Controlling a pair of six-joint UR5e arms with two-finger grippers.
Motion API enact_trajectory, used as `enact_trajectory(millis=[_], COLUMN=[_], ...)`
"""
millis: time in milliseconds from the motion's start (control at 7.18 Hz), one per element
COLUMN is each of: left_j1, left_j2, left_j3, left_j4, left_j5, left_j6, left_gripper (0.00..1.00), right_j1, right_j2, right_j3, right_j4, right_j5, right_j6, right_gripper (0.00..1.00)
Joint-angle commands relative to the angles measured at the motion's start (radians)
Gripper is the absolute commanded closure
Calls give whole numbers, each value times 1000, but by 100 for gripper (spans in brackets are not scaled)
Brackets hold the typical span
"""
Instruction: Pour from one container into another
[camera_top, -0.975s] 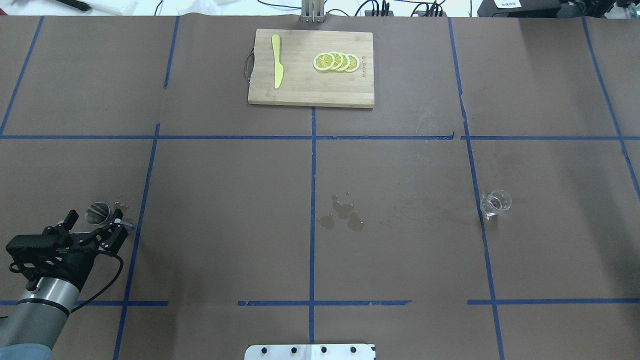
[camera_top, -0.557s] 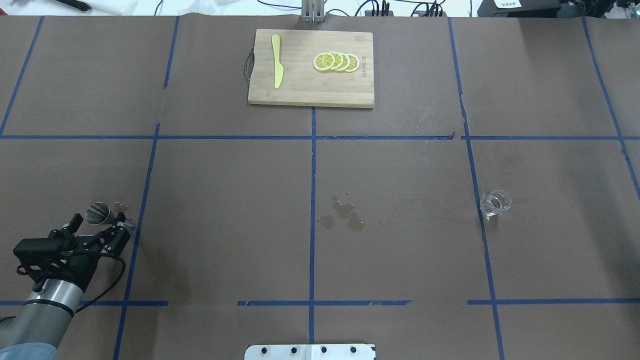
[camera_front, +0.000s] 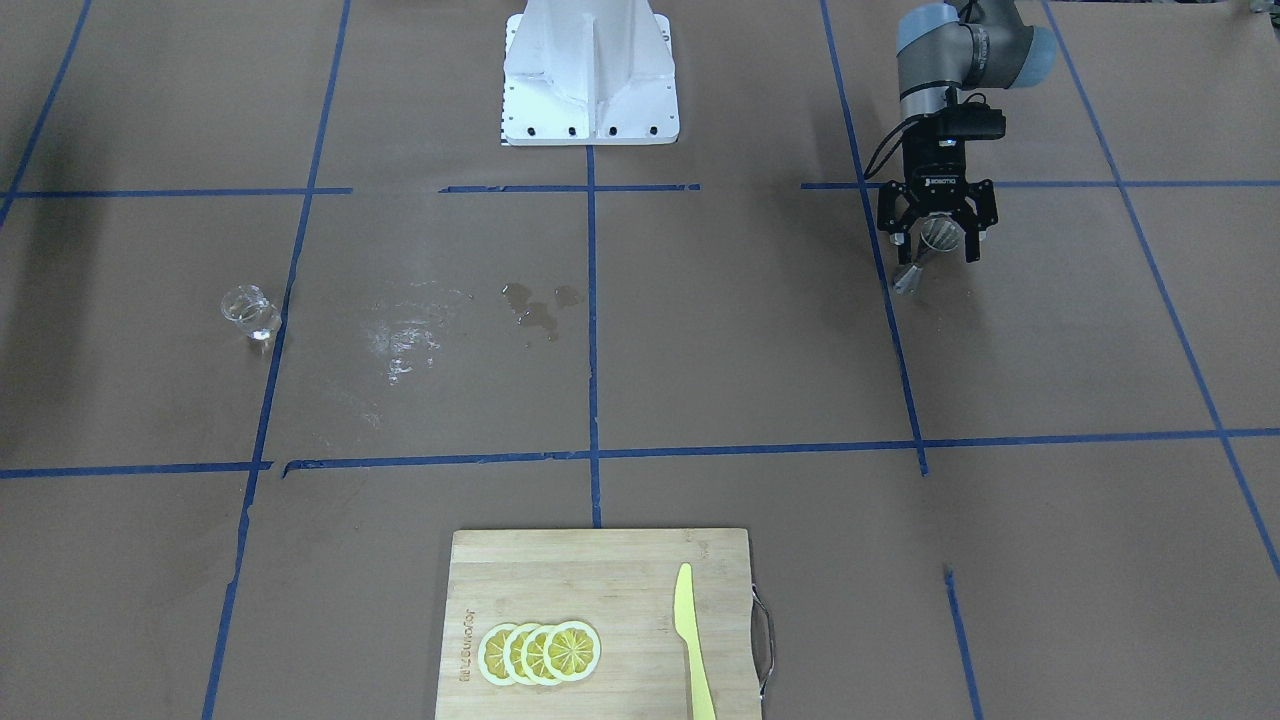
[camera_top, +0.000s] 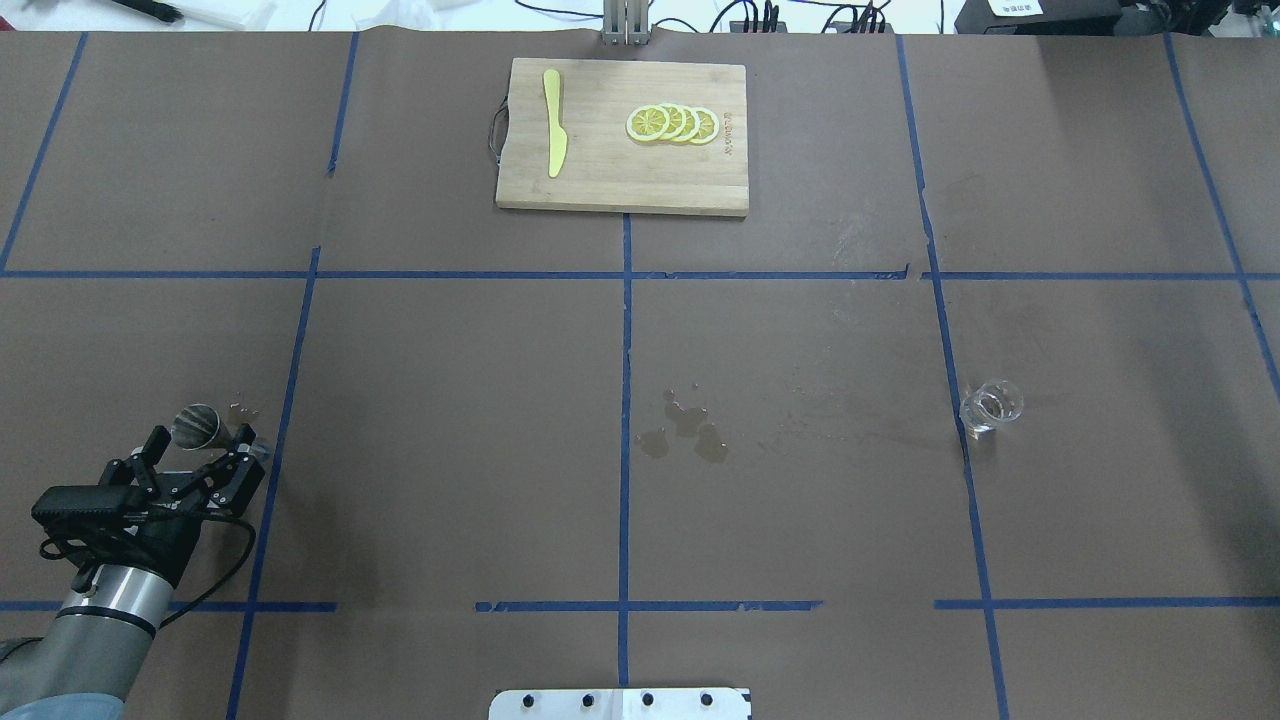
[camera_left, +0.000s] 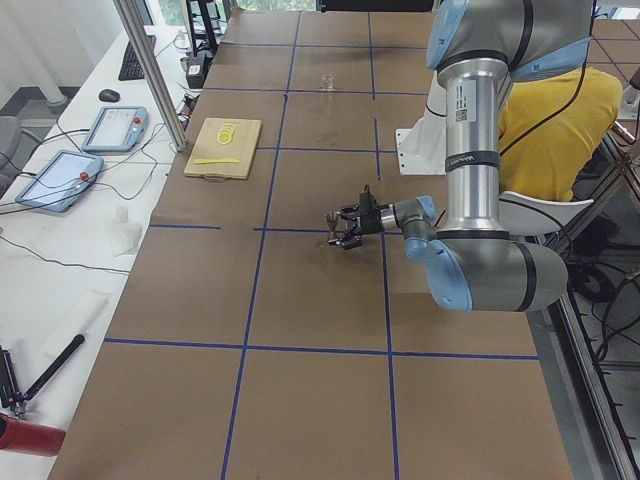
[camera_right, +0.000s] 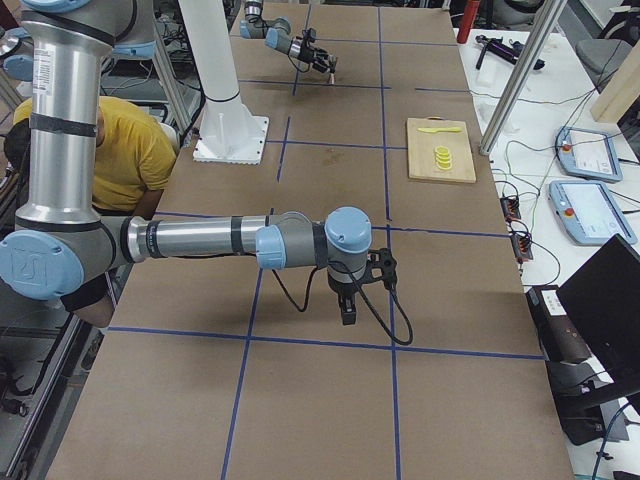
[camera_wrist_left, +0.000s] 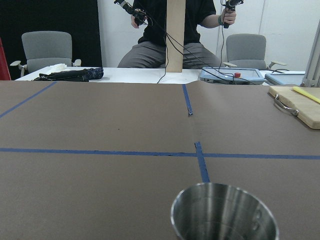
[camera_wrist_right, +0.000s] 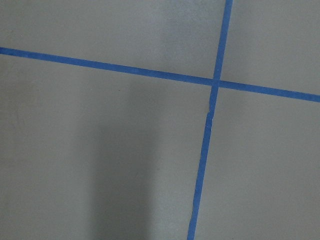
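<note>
L gripper (camera_top: 203, 450) low, jaws apart; R arm (camera_right: 200, 240) outstretched.

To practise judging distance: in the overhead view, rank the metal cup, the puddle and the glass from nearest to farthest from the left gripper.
1. Metal cup: just ahead of the left gripper, at the table's left.
2. Puddle: mid-table, beside the centre line.
3. Glass: far over on the right.

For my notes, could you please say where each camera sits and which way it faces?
Front-facing: across the table, faces the base; left pincer.
Overhead: behind the base, looks forward; left pincer.
Left: table's left end; left arm near.
Right: table's right end; right arm near.
Left wrist: level, past cup; no pincer.
Right wrist: down at tape; nothing.
First two share the board.
</note>
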Motion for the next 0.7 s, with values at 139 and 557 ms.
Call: enact_trajectory(millis=[139,557], left_j1=[12,15], left_j2=[-49,-53], left_j3=[62,83], left_j4=[-7,-37], left_j5=[42,79], left_j6=[0,0], left_gripper=[2,10], right_j1=[0,0], right_j2=[-1,-1], right_j3=[-8,-8], right_j4=[0,0], right_j5=[-2,-2], right_j6=[0,-2], right_gripper=[0,0])
